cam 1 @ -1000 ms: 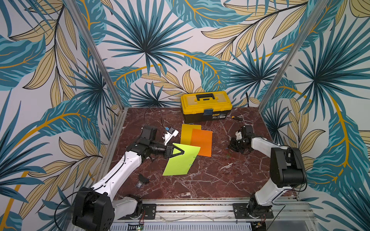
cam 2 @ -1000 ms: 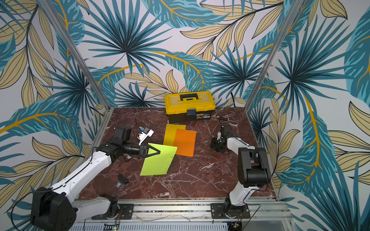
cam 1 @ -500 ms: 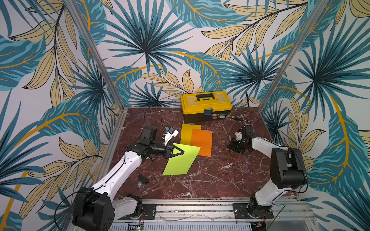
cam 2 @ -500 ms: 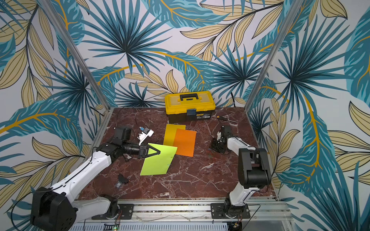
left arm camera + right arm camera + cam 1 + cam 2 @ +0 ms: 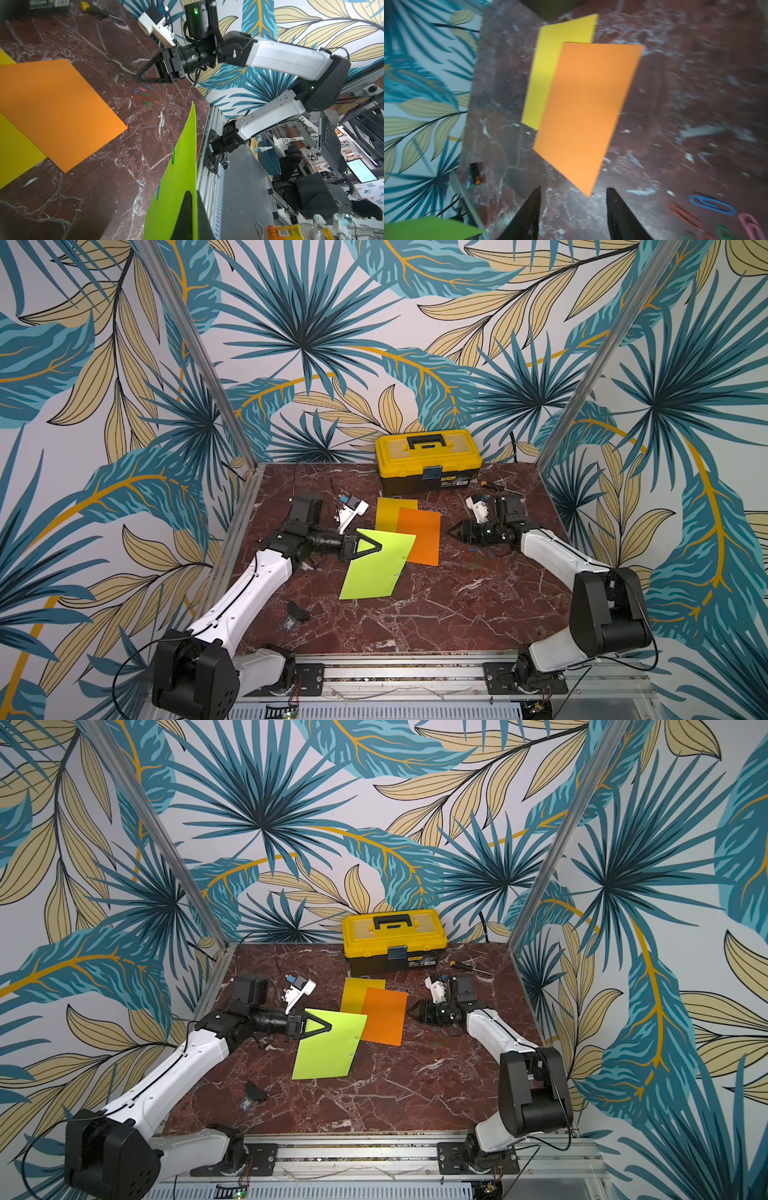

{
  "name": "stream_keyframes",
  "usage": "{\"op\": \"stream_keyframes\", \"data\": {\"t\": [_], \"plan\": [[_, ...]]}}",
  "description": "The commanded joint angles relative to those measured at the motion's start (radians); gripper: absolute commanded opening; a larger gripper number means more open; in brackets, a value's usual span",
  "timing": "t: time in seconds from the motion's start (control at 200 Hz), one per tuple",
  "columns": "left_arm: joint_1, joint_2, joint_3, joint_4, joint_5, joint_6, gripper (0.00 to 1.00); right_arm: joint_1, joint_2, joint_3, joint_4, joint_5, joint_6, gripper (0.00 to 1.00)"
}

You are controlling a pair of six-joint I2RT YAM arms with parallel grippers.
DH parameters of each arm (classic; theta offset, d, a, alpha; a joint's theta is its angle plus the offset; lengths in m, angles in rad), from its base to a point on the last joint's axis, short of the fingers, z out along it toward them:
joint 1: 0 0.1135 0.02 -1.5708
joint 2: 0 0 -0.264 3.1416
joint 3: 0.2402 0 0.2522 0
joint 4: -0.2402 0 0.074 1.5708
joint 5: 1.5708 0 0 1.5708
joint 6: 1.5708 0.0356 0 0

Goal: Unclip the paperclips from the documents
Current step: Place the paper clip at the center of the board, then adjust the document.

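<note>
My left gripper (image 5: 376,547) is shut on a corner of the lime green document (image 5: 374,568) and holds that corner lifted off the table. Its fingertips (image 5: 190,193) pinch the sheet's edge. A green paperclip (image 5: 173,155) and a blue paperclip (image 5: 159,189) sit on this sheet's edge. The orange document (image 5: 419,537) lies flat, overlapping the yellow document (image 5: 390,510). My right gripper (image 5: 453,533) stands open and empty just right of the orange sheet, its jaws (image 5: 573,189) pointing at that sheet's near corner. Several loose paperclips (image 5: 478,558) lie beside it on the table.
A yellow-and-black toolbox (image 5: 428,460) stands at the back wall with a screwdriver (image 5: 492,485) to its right. A small black object (image 5: 297,612) lies at the front left. Metal frame posts and walls bound the marble table (image 5: 436,614).
My right gripper has opened its jaws while staying near the loose clips. The left gripper and the green sheet have moved slightly toward the back.
</note>
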Motion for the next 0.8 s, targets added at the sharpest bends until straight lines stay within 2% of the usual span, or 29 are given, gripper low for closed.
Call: {"op": "stream_keyframes", "data": {"t": [0.0,0.145,0.285,0.576,0.796], "plan": [[0.020,0.015,0.026,0.105,0.043,-0.047,0.00,0.039,-0.052,-0.032,0.160,-0.189,-0.037,0.56],[0.022,0.032,0.042,0.185,0.060,-0.086,0.00,0.087,-0.102,-0.026,0.250,-0.336,-0.039,0.63],[0.024,0.050,0.054,0.237,0.072,-0.113,0.00,0.120,-0.134,-0.001,0.261,-0.417,-0.050,0.67],[0.023,0.109,0.079,0.363,0.109,-0.193,0.00,0.160,-0.145,0.011,0.318,-0.469,-0.048,0.73],[0.020,0.129,0.093,0.366,0.127,-0.200,0.00,0.195,-0.098,0.063,0.325,-0.488,-0.058,0.74]]}}
